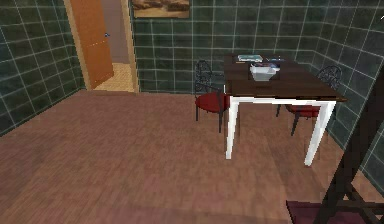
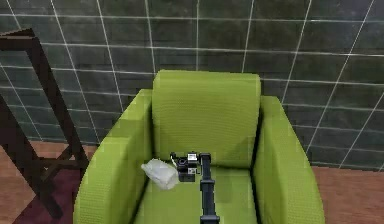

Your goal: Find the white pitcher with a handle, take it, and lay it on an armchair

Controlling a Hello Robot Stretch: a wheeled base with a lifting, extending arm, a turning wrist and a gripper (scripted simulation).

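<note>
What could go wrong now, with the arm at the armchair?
1. The white thing seems to lie on the seat of the armchair, by the gripper. I cannot tell whether it is held, so pulling back might drag it off.
2. The dark stand is close beside the armchair; a turn might hit it.

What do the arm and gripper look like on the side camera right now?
The arm is a dark, square-sectioned bar with raised joints along it. At its far end sit two small white squares with black marks. Beside them is the gripper: a compact dark body with two thin fingers. I can make out no cables.
</note>
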